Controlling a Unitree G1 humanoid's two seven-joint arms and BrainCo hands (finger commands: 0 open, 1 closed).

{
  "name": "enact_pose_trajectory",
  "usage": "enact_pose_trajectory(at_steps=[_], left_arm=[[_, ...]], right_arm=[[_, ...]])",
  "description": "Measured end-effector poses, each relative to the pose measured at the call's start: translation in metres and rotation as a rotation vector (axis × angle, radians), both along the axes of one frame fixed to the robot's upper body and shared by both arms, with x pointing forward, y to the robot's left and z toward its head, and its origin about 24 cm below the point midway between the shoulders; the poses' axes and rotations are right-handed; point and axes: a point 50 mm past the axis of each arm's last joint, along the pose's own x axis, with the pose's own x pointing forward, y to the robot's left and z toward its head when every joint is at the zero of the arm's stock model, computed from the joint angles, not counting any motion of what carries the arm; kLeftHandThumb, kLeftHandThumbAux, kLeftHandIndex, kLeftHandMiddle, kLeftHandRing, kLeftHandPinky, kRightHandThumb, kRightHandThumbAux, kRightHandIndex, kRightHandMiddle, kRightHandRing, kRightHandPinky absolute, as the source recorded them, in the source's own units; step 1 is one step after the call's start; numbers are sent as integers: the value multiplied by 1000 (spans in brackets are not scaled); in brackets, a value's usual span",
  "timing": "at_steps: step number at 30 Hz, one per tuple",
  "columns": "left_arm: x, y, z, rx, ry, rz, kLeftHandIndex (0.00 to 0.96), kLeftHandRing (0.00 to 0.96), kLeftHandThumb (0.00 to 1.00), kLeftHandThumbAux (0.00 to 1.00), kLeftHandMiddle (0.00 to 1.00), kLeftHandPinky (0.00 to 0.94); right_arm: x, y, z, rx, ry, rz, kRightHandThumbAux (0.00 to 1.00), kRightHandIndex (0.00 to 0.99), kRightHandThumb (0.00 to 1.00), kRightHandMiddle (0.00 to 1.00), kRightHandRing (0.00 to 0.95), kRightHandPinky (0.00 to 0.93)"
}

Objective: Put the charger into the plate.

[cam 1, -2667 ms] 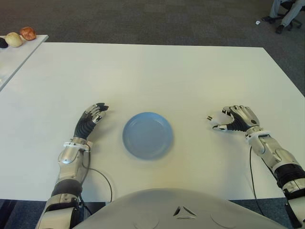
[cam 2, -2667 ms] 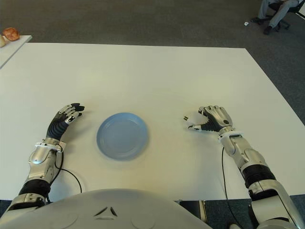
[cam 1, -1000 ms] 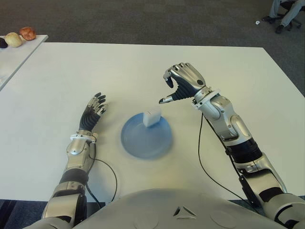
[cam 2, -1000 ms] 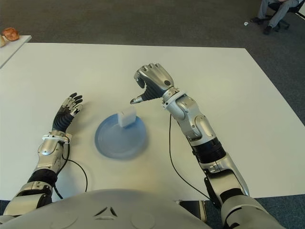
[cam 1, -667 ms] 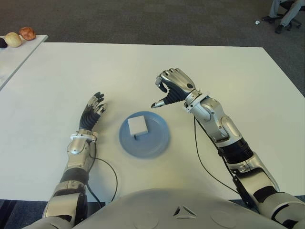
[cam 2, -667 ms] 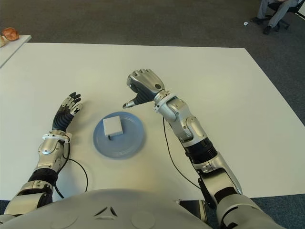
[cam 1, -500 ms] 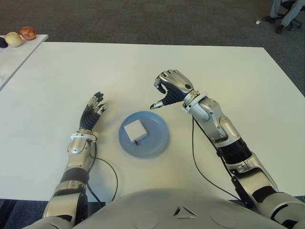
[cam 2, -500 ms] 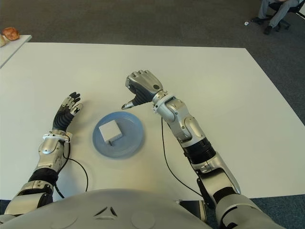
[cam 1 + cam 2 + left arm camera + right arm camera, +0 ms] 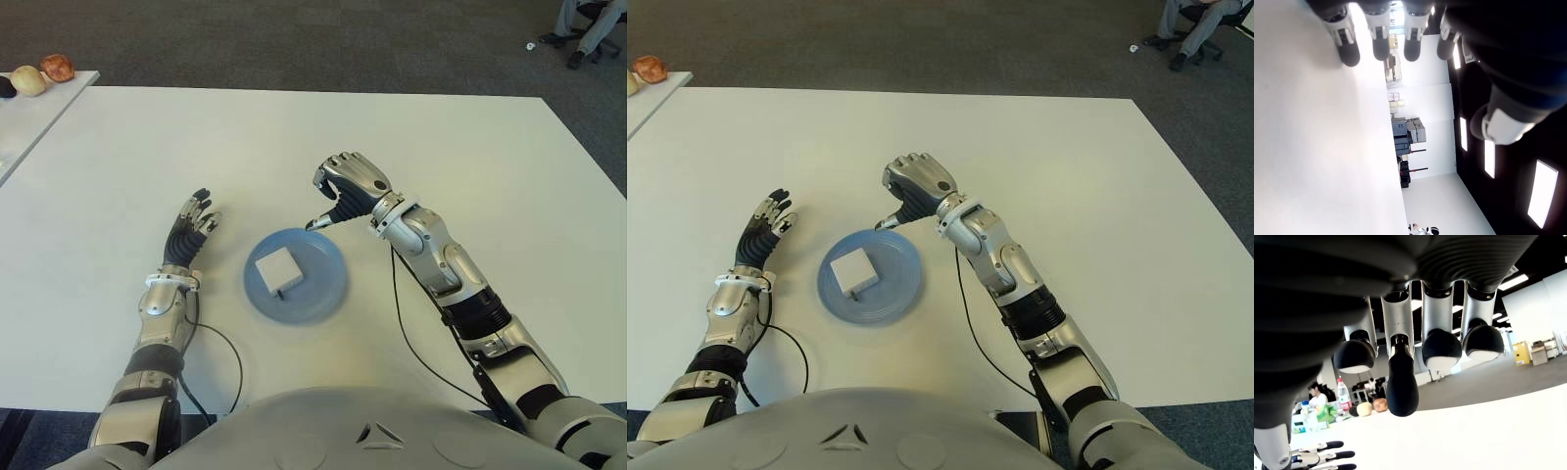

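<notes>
Hovering over the white table (image 9: 441,147), my right hand (image 9: 349,186) has its fingers (image 9: 1400,382) curled loosely downward with nothing between them; the thumb tip points down at the far right rim of the plate (image 9: 328,284). I cannot tell whether that tip touches the rim or stands just above it. From the hand, the plate lies toward my body and to the left. The charger (image 9: 275,267), a white block, lies flat inside the plate, on the half farther from the right hand, with a short dark prong showing at its near edge. It is free of both hands.

Beyond the plate on its other side shows my left hand (image 9: 190,226), fingers (image 9: 1376,34) stretched out straight and slightly fanned, holding nothing, low over the table; contact with the surface cannot be judged. A dark cable (image 9: 220,357) loops on the table near the left forearm.

Far from both hands, at the table's far left, a second white surface (image 9: 29,117) carries a few small rounded things (image 9: 44,73). A seated person's legs (image 9: 578,24) show at the far right on the dark carpet (image 9: 294,39).
</notes>
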Motion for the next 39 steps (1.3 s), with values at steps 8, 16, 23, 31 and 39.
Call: enact_pose_trajectory(at_steps=[8,16,23,31,39], left_arm=[[0,0,0,-2,0,7,23,47,0,589,60,61],[0,0,0,-4,-2,8,24,51,0,587,64,60],[0,-1,0,-5,-2,7,30,60,0,582,72,76],[0,-1,0,-6,1,7,38,69,0,575,80,84],[3,-1,-1,-8,0,7,35,69,0,570,78,83]], right_arm=[[0,0,-2,6,-6,0,650,845,957,883,876,872],[-1,-2,-2,55,-54,-7,701,493,745,688,665,612],[4,-11,-8,64,-53,-35,665,158,343,254,245,233],[14,-20,-15,113,12,-105,688,19,104,76,82,106],[33,-25,-14,345,118,-218,635,0,27,3,4,26]])
